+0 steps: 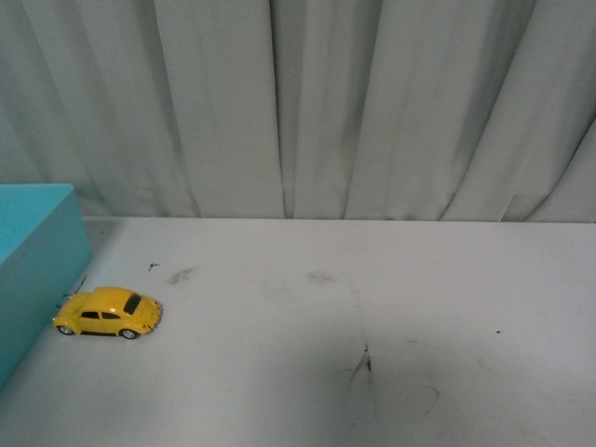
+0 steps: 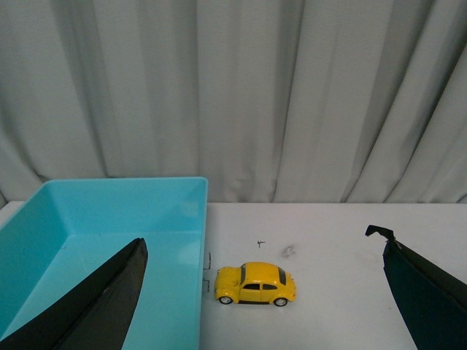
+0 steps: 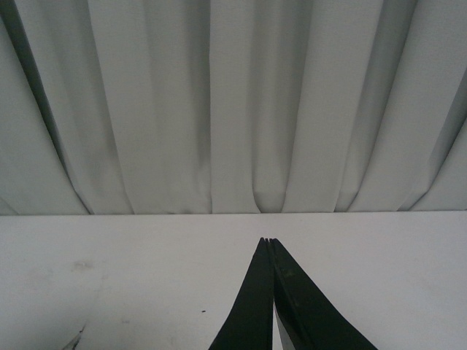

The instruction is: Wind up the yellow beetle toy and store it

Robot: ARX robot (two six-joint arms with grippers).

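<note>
— Left gripper [image 2: 257, 238] fingers [image 2: 95, 306] frame my wrist view, spread wide with nothing between them. Right gripper [image 3: 267, 244] is pinched narrow and empty, over bare counter [image 1: 391, 317].

— Where's the car?

— Yellow beetle toy [image 1: 108, 313] stands on its wheels at the left of the counter, side-on to me. One end is just beside the outer wall of the blue bin [image 1: 37, 256]. I can't tell whether it touches.

— What worries you?

— Three things, as I judge it. It rolls freely, so a finger landing off-centre could shove it away or jam it against the bin. The bin wall leaves little room at that end, so I'd close across the flanks rather than end to end. And the shell is glossy and rounded, so a light pinch may let it squirt out while I drag it back to wind it. If the wheels skid on the counter, the spring won't load.
</note>
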